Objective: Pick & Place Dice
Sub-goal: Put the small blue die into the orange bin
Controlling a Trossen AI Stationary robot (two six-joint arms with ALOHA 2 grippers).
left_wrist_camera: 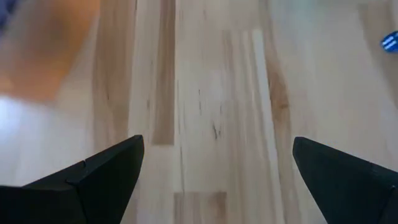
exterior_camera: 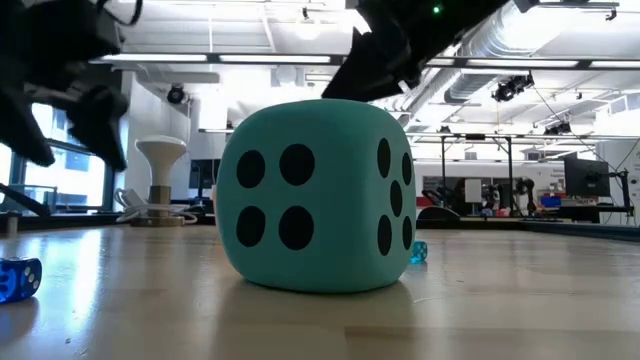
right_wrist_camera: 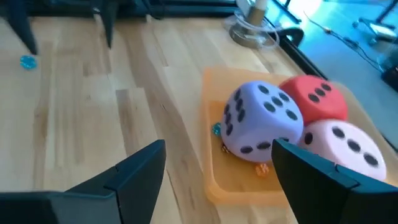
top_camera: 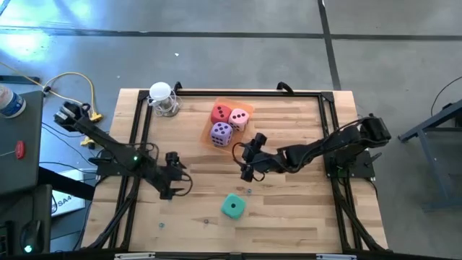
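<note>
The red die [top_camera: 221, 113], the pink die [top_camera: 240, 118] and the purple die [top_camera: 221, 133] rest on the translucent orange tray [top_camera: 229, 103] at the table's far middle; they also show in the right wrist view [right_wrist_camera: 264, 118]. The teal-green die [top_camera: 232, 206] stands alone on the wood near the front and fills the low view [exterior_camera: 315, 195]. My right gripper [top_camera: 249, 157] is open and empty, just in front of the tray, between it and the teal die. My left gripper [top_camera: 170, 173] is open and empty over bare wood at the left.
A white round-topped object on a wire stand [top_camera: 163, 99] sits at the far left corner. Small blue dice [exterior_camera: 18, 279] lie on the wood. A black frame [top_camera: 245, 92] runs along the table's edges. Bare wood lies between the teal die and the tray.
</note>
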